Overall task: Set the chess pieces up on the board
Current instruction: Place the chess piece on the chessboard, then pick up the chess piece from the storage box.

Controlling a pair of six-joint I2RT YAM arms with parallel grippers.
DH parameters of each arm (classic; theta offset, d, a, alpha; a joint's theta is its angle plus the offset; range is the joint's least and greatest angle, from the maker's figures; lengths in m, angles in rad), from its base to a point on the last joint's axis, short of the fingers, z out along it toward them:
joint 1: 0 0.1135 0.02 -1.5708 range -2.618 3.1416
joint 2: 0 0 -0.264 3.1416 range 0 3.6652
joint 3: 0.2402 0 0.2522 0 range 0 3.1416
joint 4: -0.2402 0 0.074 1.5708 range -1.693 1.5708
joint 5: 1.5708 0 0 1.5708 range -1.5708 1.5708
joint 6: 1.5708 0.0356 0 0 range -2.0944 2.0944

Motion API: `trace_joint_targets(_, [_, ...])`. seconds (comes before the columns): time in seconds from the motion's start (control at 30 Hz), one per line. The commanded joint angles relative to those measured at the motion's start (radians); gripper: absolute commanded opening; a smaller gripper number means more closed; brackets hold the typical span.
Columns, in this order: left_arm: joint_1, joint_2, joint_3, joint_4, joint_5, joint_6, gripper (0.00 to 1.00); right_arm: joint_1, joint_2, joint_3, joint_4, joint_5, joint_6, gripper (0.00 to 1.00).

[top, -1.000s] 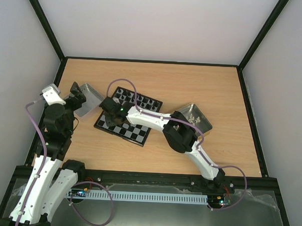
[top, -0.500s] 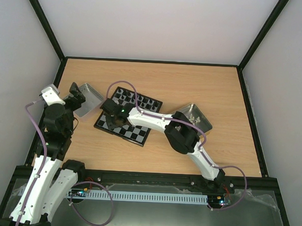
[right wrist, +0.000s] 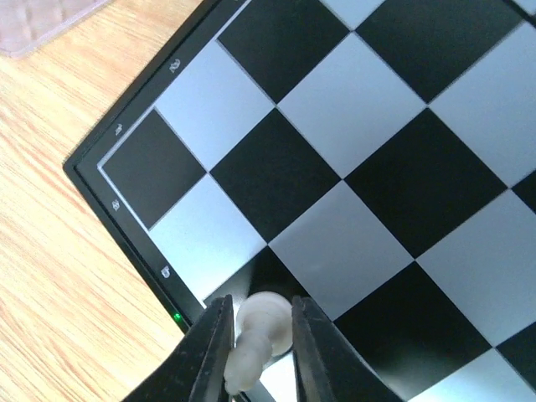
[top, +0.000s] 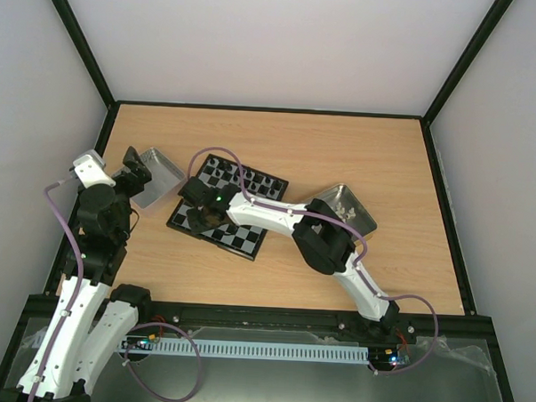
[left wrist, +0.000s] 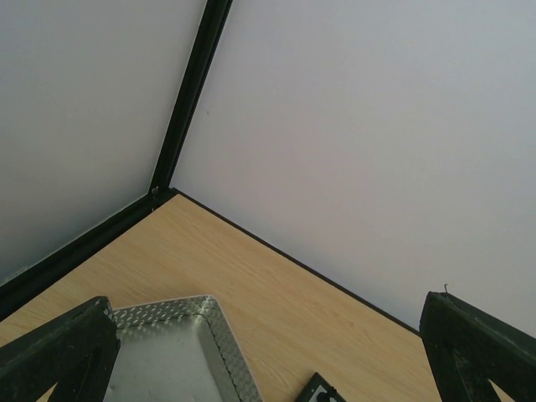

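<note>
— White piece (right wrist: 264,322), where?
— On a dark square at the board (right wrist: 335,167)'s near-left edge. The right gripper (right wrist: 260,335) flanks it closely; gripped or let go, I can't tell.
— And the left gripper (left wrist: 264,335)?
— Spread wide, holding nothing, by the silver tray (left wrist: 167,335) left of the board.

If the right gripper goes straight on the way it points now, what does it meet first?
Probably the board, at a dark edge square; the white piece between its fingers would touch first.

We see white arms (top: 266,213) with black joints (top: 324,243) and black fingers (right wrist: 205,360). Purple cables (top: 218,152) trail along them.
</note>
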Motion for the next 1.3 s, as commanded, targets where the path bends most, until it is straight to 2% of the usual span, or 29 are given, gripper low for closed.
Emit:
trace_joint_targets(0.0, [0.007,-0.006,0.003,0.011,-0.011,-0.002,0.99,0.008,-0.015,-0.014,-0.034,0.0,0.002,0.25])
trace_joint_targets(0.13, [0.007,-0.005,0.004,0.014,-0.009,0.004,0.99,0.008,-0.068,-0.03,-0.003,0.015,0.015,0.36])
trace_joint_targets(0.3, [0.007,-0.006,0.006,0.019,0.017,0.013,0.99,-0.003,-0.206,-0.118,0.086,0.06,0.066,0.4])
trace_joint_targets(0.53, [0.007,0.0,-0.002,0.06,0.166,0.044,1.0,-0.106,-0.562,-0.528,0.236,0.194,0.18,0.42])
trace_joint_targets(0.7, [0.006,0.024,-0.01,0.109,0.39,0.119,0.99,-0.238,-0.836,-0.8,0.2,0.34,0.224,0.43])
trace_joint_targets(0.87, [0.004,0.052,-0.002,0.114,0.531,0.121,1.0,-0.39,-1.033,-0.989,0.146,0.388,0.229,0.46])
trace_joint_targets(1.03, [0.004,0.062,-0.015,0.134,0.543,0.109,0.99,-0.535,-1.051,-1.068,0.132,0.33,0.183,0.45])
trace_joint_targets(1.27, [0.005,0.121,0.0,0.138,0.532,0.095,1.0,-0.637,-0.878,-1.028,0.225,0.216,0.084,0.31])
